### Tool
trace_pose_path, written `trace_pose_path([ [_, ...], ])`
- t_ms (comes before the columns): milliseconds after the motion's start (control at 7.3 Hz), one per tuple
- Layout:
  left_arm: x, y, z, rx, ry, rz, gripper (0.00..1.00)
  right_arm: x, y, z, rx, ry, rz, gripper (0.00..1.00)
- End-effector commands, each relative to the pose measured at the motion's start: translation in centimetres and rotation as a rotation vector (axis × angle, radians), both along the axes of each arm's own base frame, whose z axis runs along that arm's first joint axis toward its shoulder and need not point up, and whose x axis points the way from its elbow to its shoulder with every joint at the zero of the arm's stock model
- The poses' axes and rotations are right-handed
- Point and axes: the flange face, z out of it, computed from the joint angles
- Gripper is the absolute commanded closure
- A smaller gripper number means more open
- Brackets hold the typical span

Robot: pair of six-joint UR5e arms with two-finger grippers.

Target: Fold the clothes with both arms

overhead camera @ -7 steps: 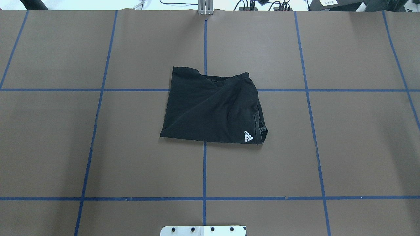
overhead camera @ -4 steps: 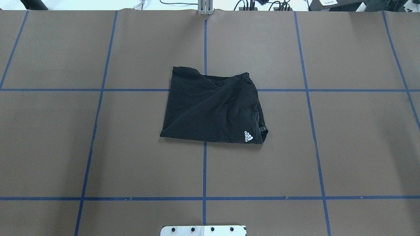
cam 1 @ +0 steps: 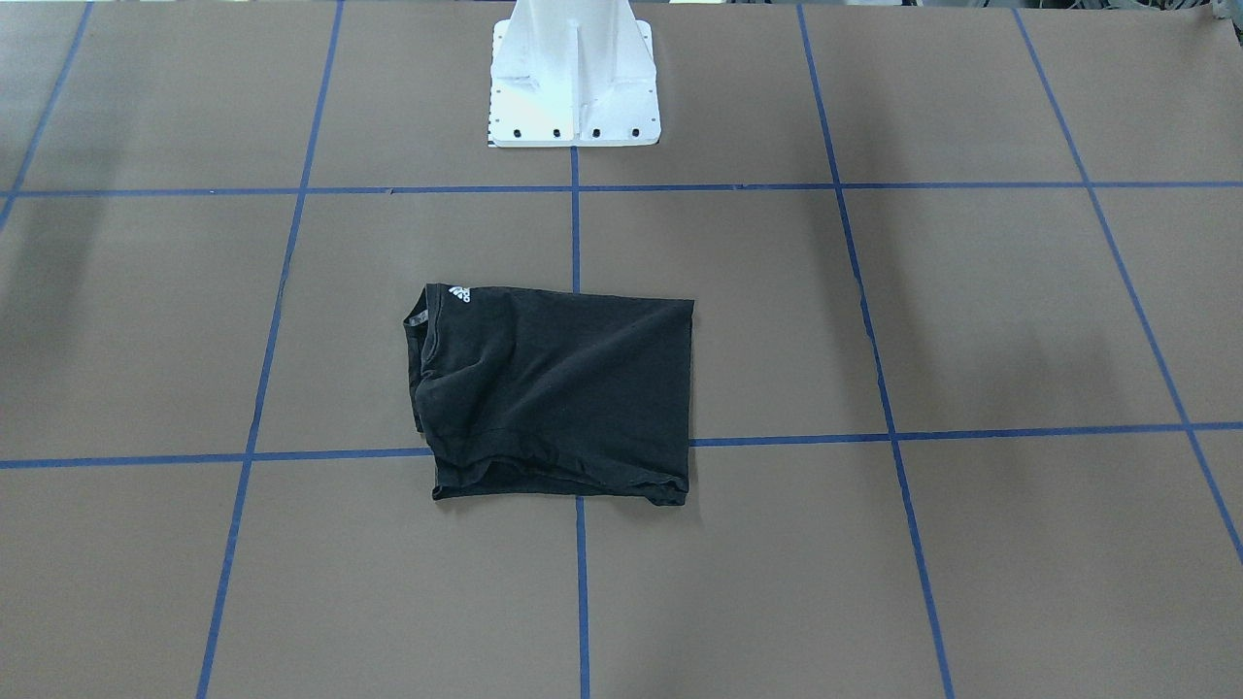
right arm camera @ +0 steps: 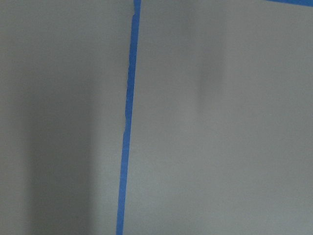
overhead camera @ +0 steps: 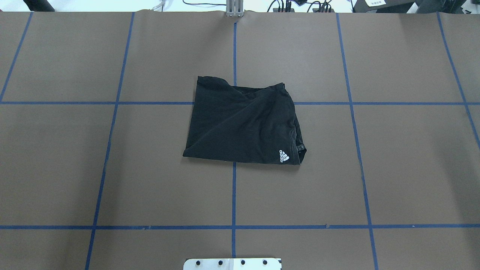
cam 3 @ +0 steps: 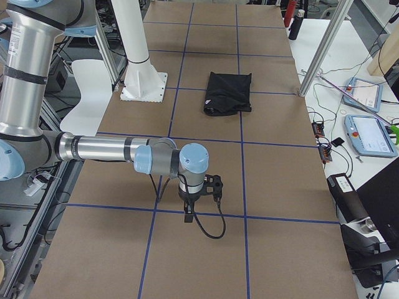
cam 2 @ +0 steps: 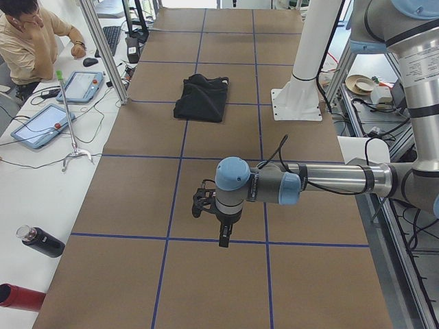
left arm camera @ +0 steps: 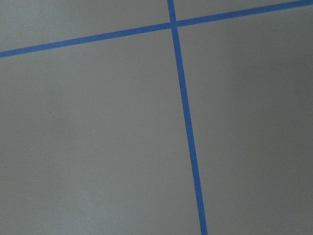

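L arm (cam 2: pixel 322 179) is reaching out level over the L end of the table (overhead camera: pixel 150 187), w/ the L gripper (cam 2: pixel 223 240) pointing straight down above the brown cover, close to a crossing of blue tape lines (left arm camera: pixel 182 98). It is showing only in the side view, so whether the fingers are apart or together can't be told. The L wrist cam is taking in just cover & tape.

Mid-table, the black T-shirt (overhead camera: pixel 243 123) is lying folded into a rough rectangle, flat on the cover and well clear of every edge. It is straddling the centre tape line, w/ a cross line running under its far part. Its white neck mark (overhead camera: pixel 284 156) is sitting at the corner nearest the robot, on the robot's R, beside the collar. Nothing is touching the shirt. The white pedestal base (cam 1: pixel 573 87) is standing at the robot-side edge, in line w/ the shirt.

R arm (cam 3: pixel 100 148) is stretching level over the table's R end, the R gripper (cam 3: pixel 188 215) hanging tip-down over a tape line w/ a black cable looping below it. Again only a side view is catching it, so finger state can't be told. Both grippers are holding well apart from the shirt.

A person (cam 2: pixel 27 34) is sitting at the side desk beyond the operators' edge, near two tablets (cam 2: pixel 44 127).
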Motion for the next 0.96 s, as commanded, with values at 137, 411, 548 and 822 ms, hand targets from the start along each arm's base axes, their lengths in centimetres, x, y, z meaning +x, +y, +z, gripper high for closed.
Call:
trace_pose_path([
  [137,0.08,-0.31,-0.64,0.019,0.008,0.005,0.00,0.01,0.05,-0.02,0.004,0.000,-0.005,0.00],
  [411,0.08,-0.34,-0.87,0.020,0.008,0.000,0.00,0.01,0.06,0.06,0.002,0.001,-0.004,0.00],
  [548,0.08,-0.34,-0.87,0.020,0.008,0.000,0.00,0.01,0.06,0.06,0.002,0.001,-0.004,0.00],
  [822,0.07,-0.34,-0.86,0.021,0.007,0.001,0.00,-0.02,-0.05,-0.18,0.008,-0.003,-0.003,0.00],
])
